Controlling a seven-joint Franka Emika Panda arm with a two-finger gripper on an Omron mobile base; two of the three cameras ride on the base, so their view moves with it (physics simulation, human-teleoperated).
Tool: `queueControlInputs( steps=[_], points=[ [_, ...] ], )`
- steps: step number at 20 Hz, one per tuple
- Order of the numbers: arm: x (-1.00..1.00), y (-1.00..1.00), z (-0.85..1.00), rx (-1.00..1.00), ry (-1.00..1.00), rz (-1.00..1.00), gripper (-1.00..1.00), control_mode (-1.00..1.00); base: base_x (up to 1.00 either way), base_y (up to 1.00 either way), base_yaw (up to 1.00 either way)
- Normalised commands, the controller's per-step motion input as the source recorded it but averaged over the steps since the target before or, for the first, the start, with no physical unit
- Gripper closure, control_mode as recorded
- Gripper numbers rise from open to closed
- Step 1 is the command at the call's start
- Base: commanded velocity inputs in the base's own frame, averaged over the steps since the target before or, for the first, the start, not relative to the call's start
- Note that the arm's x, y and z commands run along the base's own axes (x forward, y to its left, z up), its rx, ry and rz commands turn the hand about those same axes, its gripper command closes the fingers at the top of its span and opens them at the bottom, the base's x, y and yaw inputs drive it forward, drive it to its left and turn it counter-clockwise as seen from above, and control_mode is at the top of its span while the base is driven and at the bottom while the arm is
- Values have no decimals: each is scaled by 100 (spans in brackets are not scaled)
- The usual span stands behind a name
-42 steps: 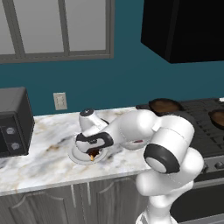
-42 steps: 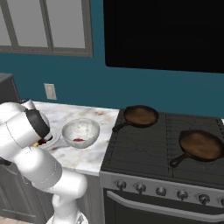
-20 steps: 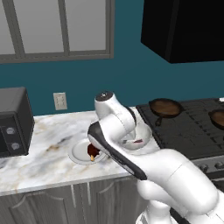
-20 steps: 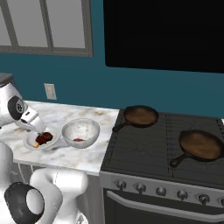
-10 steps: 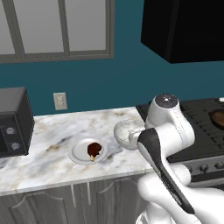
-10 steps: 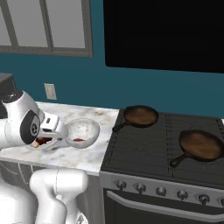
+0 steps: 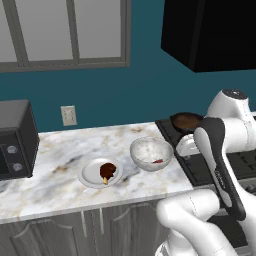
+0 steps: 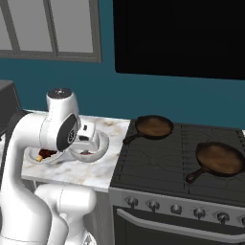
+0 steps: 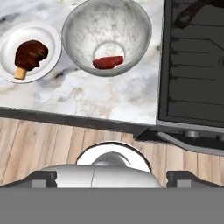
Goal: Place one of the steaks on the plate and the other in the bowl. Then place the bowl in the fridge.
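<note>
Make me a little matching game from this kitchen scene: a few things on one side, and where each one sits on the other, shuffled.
Things:
1. dark steak with the bone tip
2. red steak
3. bowl
4. skillets

Places:
A. on the stove
B. on the counter, between plate and stove
C. on the plate
D. at the bottom of the bowl

Pairs: 1-C, 2-D, 3-B, 4-A

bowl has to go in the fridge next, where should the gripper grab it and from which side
Grip the bowl by its rim, coming straight down with one finger inside and one outside the wall. It stands upright and is deep and round, probably too wide to span. Choose the rim on the stove side, away from the plate close beside it, and clear of the red steak at the bottom.
</note>
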Motion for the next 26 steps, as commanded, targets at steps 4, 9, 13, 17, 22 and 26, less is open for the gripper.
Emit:
queueControlInputs(
  steps=[4,9,13,17,22,26],
  points=[
    [5,0,7,0,25,-29,-100,-100,0,0,0],
    [0,3,-3,-1,0,-11,-100,-100,0,0,0],
    [0,0,0,0,0,0,-100,-100,0,0,0],
    [-1,0,-10,0,-2,-1,-100,100,-4,0,-7],
    [0,0,0,0,0,0,-100,100,-43,-1,-39],
    [0,0,0,0,0,0,-100,100,-71,0,-61]
  ],
)
